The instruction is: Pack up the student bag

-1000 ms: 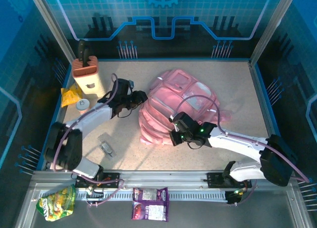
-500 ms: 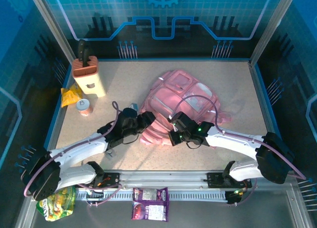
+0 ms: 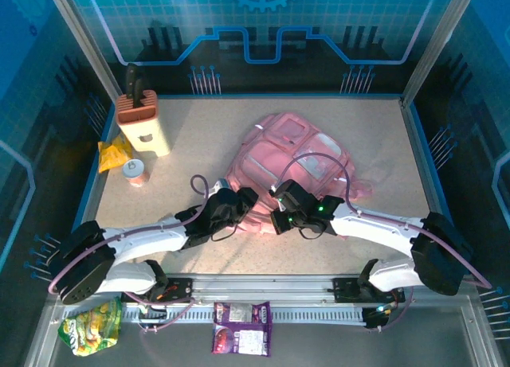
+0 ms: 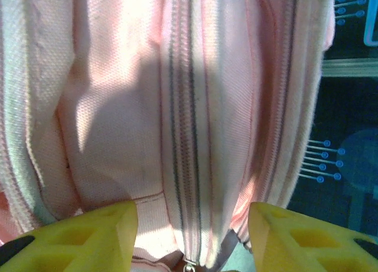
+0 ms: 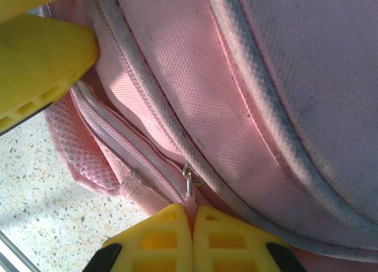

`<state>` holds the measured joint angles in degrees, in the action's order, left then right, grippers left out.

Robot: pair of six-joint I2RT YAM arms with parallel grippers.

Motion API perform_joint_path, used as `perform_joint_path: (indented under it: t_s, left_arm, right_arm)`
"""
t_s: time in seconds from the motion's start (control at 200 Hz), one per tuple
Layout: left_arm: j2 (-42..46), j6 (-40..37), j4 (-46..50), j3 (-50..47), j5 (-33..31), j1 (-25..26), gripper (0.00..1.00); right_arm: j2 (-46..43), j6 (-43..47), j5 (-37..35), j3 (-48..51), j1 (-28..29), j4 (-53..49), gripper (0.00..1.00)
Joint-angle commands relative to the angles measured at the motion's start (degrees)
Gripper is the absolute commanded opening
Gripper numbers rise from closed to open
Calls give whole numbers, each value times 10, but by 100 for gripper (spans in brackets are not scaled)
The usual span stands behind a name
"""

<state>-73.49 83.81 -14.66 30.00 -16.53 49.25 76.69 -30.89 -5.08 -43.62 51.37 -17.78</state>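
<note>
The student bag [image 3: 299,144] lies pink and flat mid-table. My right gripper [image 3: 276,221] is at its near edge, shut on the pink zip pull tab [image 5: 190,208], whose metal ring [image 5: 188,179] hooks into the slider. My left gripper [image 3: 245,200] is just left of it, open against the bag's side. In the left wrist view its yellow fingers [image 4: 88,236] stand wide apart on either side of a closed grey zip line [image 4: 183,136] on the bag [image 4: 118,107]. Both left fingers show at the upper left of the right wrist view, over the bag [image 5: 283,77].
A tan block holder [image 3: 142,124], a yellow packet [image 3: 114,154] and a small white-lidded jar [image 3: 137,173] stand at the back left. A green snack bag [image 3: 92,323] and a purple packet [image 3: 241,327] lie on the rail in front of the table.
My left arm has swung from the back left down to the bag's near-left edge, ending next to the right gripper. The right gripper has held its place on the zip pull.
</note>
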Motion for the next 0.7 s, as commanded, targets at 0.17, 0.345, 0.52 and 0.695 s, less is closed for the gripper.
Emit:
perform_joint_path:
  t_s: [0.17, 0.345, 0.52, 0.695]
  left_arm:
    - [-59, 12, -22, 45, -24, 7, 47]
    - [-56, -18, 21, 63, -48, 4, 25]
    - [-28, -44, 54, 63, -53, -13, 3]
    - [5, -93, 89, 69, -16, -71, 0]
  right_arm:
    - [16, 9, 6, -11, 8, 18, 0]
    - [17, 12, -10, -10, 8, 10, 0]
    - [2, 10, -54, -11, 6, -29, 0]
    - [-23, 11, -72, 0, -2, -61, 0]
